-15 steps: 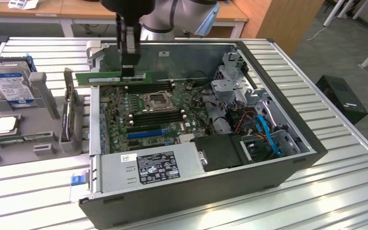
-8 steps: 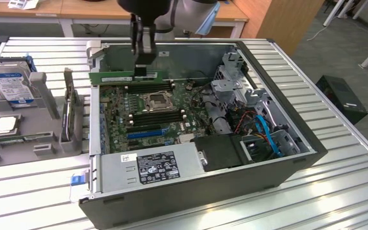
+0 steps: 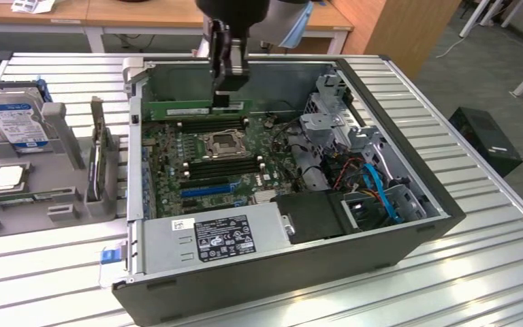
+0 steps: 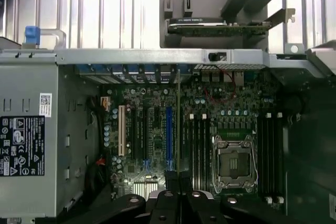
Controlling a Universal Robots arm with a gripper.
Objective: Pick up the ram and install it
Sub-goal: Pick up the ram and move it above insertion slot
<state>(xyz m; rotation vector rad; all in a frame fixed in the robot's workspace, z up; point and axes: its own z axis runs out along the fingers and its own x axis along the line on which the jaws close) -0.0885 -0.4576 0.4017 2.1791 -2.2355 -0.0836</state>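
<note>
The ram (image 3: pixel 184 108) is a long thin green stick, held level over the far end of the motherboard (image 3: pixel 175 146) inside the open computer case. My gripper (image 3: pixel 228 102) comes down from above and is shut on the stick near the end toward the exterior view's right. Black memory slots (image 3: pixel 202 125) lie just below it, beside the CPU socket (image 3: pixel 223 143). In the wrist view the ram (image 4: pixel 179 124) shows edge-on as a thin line running out from my gripper (image 4: pixel 179 176), over the board beside the black memory slots (image 4: pixel 197 140) and the socket (image 4: pixel 232 161).
A grey power supply (image 3: pixel 216 235) fills the near end of the case. A drive cage with blue and orange cables (image 3: pixel 370 184) sits at the exterior view's right. Outside the case, a grey holder carries a hard drive (image 3: pixel 11 119) and an upright card (image 3: pixel 98 157).
</note>
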